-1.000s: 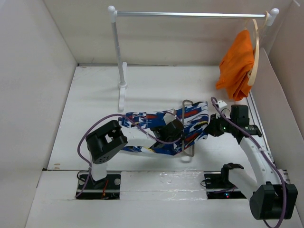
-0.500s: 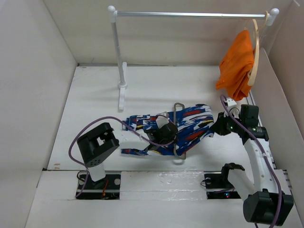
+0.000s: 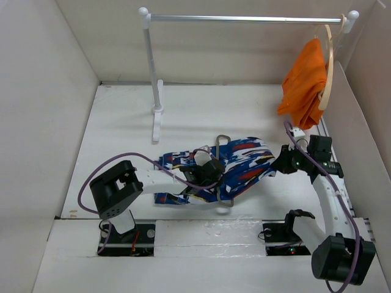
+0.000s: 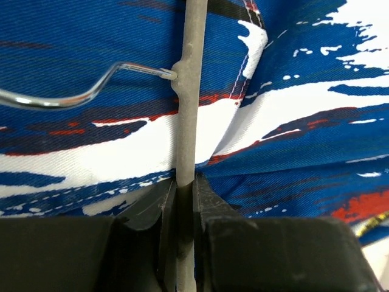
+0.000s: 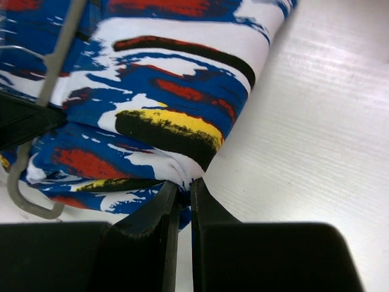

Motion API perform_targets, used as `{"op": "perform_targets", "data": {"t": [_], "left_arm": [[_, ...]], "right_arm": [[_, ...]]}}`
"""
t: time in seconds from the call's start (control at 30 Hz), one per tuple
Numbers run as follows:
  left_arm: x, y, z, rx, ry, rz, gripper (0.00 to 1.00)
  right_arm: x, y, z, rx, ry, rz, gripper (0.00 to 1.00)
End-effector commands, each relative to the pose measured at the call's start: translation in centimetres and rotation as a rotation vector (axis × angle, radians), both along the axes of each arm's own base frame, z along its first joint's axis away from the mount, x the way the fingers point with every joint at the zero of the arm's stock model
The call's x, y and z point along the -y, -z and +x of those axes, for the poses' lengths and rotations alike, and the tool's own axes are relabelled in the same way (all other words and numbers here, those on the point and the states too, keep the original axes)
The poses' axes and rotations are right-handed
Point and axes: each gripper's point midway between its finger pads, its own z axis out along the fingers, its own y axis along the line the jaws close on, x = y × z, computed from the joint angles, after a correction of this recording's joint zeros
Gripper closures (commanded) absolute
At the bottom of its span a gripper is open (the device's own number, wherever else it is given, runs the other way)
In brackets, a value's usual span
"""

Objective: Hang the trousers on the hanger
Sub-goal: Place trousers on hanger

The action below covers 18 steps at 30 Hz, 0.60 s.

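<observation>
The trousers [image 3: 244, 160] lie bunched on the table [image 3: 122, 122], a little toward 6 o'clock of its middle, with the hanger [image 4: 185, 121] across them. The left gripper [image 4: 184, 201] is clamped on the hanger's wire, and the right gripper [image 5: 180, 190] pinches a fold at the trousers' 3 o'clock edge. At 1 o'clock, an orange cloth [image 3: 303, 82] hangs from the rack [image 3: 244, 19].

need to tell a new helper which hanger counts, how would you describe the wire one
On the white table, in front of the clothes rail, lie the patterned blue trousers. The wire hanger lies across them, gripped by the left pincer. It is thin grey metal, unlike the pale wooden hanger carrying orange cloth on the rail.
</observation>
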Motion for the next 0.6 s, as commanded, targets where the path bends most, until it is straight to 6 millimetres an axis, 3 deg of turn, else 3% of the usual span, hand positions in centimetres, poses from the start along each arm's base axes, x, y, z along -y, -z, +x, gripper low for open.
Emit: {"op": "perform_targets", "data": {"t": [0.0,0.13,0.27,0.3,0.33,0.37,0.43,0.5,0.53,0.57], "left_arm": [[-10.7,5.7,-3.1,-0.13,-0.066,0.408,1.0],[-11.4,4.5,-1.3,-0.103,-0.12,0.385,1.0],[-10.4,3.3,0.0,-0.067,-0.111,0.382,1.0],[-9.8,3.0,0.0,-0.057,-0.094,0.383,1.0],[-9.5,3.1,-0.1,-0.045,-0.088,0.397,1.0],[-8.8,3.0,-0.6,-0.036,-0.062,0.397,1.0],[-8.2,3.3,-0.9,-0.045,-0.05,0.39,1.0],[-7.5,3.3,-1.3,-0.038,-0.029,0.382,1.0],[-7.4,3.3,-1.3,-0.04,-0.025,0.381,1.0],[-7.3,3.3,-1.3,-0.039,-0.022,0.379,1.0]], "right_arm": [[3.2,1.1,3.1,0.099,0.091,-0.085,1.0],[3.0,1.8,1.8,0.089,0.082,-0.094,1.0],[2.2,3.2,-1.2,0.023,0.05,-0.091,0.96],[1.9,3.2,-1.6,0.033,0.042,-0.086,0.83],[1.3,3.0,-1.6,0.048,0.03,-0.05,0.47],[1.3,2.5,-1.1,0.081,0.033,-0.046,0.33],[1.3,2.5,-0.1,0.071,0.03,-0.032,0.16],[1.5,1.6,2.3,0.111,0.01,-0.028,0.12],[1.4,3.1,2.9,0.047,-0.013,-0.003,0.11],[1.8,2.6,4.3,0.058,-0.011,-0.013,0.1]]}}
